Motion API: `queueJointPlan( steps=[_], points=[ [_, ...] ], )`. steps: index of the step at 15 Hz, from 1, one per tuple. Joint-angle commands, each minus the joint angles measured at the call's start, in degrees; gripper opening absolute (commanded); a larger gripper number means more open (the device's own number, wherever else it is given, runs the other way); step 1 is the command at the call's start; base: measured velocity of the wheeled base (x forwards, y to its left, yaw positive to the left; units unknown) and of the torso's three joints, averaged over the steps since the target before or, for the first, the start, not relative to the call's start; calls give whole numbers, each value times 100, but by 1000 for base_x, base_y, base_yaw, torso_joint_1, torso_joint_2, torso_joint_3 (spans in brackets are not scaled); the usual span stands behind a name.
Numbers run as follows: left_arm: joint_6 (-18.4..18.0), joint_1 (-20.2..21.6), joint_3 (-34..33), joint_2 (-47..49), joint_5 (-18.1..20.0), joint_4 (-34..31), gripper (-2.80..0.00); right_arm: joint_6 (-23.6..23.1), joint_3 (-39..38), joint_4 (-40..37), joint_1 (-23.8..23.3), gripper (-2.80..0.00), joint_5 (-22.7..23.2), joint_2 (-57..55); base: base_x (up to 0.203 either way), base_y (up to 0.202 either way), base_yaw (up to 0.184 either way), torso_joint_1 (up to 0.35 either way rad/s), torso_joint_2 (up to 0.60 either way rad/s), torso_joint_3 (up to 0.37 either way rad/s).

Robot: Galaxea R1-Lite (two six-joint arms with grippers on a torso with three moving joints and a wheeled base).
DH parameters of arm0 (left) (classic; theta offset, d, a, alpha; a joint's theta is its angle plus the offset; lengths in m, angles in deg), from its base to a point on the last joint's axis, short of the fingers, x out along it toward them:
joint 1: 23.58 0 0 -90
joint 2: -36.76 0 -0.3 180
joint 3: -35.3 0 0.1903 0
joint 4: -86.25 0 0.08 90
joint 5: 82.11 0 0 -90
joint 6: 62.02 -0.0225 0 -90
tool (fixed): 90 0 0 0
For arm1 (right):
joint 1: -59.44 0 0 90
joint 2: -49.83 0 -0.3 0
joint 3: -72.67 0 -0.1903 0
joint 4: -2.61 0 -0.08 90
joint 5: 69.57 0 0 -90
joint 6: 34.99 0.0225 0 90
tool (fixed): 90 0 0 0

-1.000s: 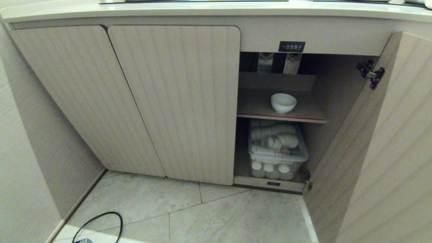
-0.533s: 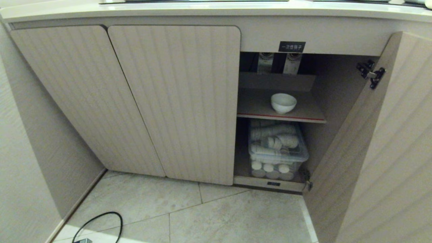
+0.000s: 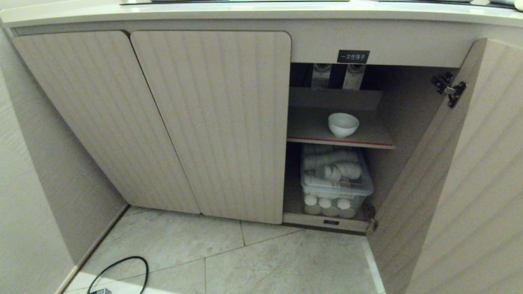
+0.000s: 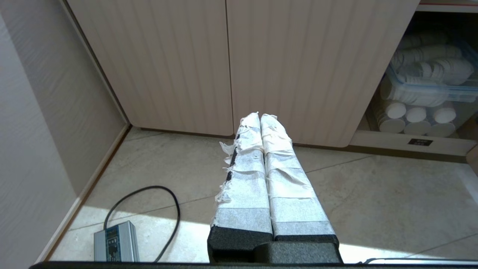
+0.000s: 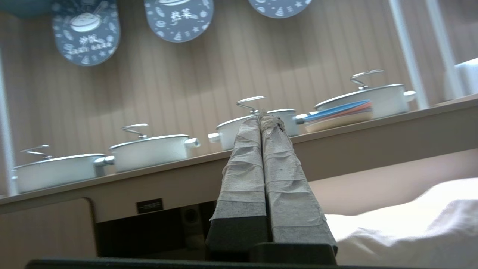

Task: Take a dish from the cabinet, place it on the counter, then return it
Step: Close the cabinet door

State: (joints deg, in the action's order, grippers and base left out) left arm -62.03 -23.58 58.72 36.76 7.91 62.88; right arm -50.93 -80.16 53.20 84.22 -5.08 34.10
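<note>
Nothing shifted in head view since earlier frames; bowl (image 3: 343, 124) unmoved. Left gripper (image 4: 260, 116) low over floor tiles (image 4: 373, 209), fingers pressed together, empty, parked clear of open door (image 3: 457, 171). Right gripper (image 5: 260, 116) fingers together, empty, aimed up toward counter (image 5: 336, 145) edge and lidded pots (image 5: 149, 149), likely before reaching in. Farther back, bowl upright, middle of cabinet (image 3: 212, 122) upper shelf (image 3: 310, 126), near front edge, within easy reach.

Small black label (image 3: 353, 56) with white Chinese characters on the cabinet (image 3: 212, 122) rail above the open compartment, upper centre-right of the head view, blue-grey rounded wall signs (image 5: 86, 31) with white Chinese characters and food drawings, top left of the right wrist view, small text too blurred to read
</note>
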Motion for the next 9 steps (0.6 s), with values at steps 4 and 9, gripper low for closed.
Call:
queueJointPlan(
  steps=[4,9],
  points=[
    [0,0,4,0,-2,0,-280,-293,182,-48,1,-280,-391,-9,0,0,0,0,0,0],
    [0,0,-4,0,-2,0,-280,-453,349,-309,1,-280,-778,-9,0,0,0,0,0,0]
  ],
)
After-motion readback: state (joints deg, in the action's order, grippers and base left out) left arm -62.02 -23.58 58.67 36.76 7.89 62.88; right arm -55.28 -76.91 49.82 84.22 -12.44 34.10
